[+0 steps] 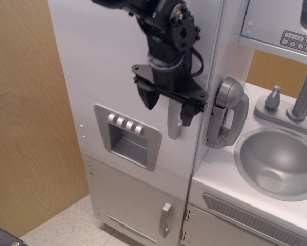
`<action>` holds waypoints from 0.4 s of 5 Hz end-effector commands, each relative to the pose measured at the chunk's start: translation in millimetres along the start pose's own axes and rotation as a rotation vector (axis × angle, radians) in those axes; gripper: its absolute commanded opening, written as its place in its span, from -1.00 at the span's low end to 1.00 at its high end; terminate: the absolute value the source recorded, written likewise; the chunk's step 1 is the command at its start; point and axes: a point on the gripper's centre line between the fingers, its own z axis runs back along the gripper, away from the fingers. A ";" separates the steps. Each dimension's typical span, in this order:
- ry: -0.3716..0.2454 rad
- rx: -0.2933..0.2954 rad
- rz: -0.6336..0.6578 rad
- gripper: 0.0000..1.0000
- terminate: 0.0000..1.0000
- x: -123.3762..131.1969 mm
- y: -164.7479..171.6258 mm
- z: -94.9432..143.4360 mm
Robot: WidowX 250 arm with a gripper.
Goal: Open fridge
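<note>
Gripper (168, 102) at the fridge (107, 66) handle (174, 122)

Fingers spread wide astride the handle, gripping nothing; four dispenser buttons (125, 123); microwave keypad (299, 41) writing unreadable.

One fridge (107, 77) is standing in view, carrying two doors: one large upper door (117, 61) and one small lower door (138, 205). Two door handles are showing, one vertical silver handle (172, 123) above and one short handle (166, 219) below. One recessed dispenser panel (127, 137) is holding four buttons (125, 124). One end effector (168, 105) is showing two fingers (148, 97). One toy phone (226, 113), one sink (279, 164), one faucet (304, 95) and one microwave keypad (299, 42) are also appearing.
</note>
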 end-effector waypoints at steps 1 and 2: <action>-0.061 0.004 0.021 -1.00 -1.00 7.2 3.6 9.5; -0.057 0.001 0.053 -1.00 -1.00 5.3 5.7 11.6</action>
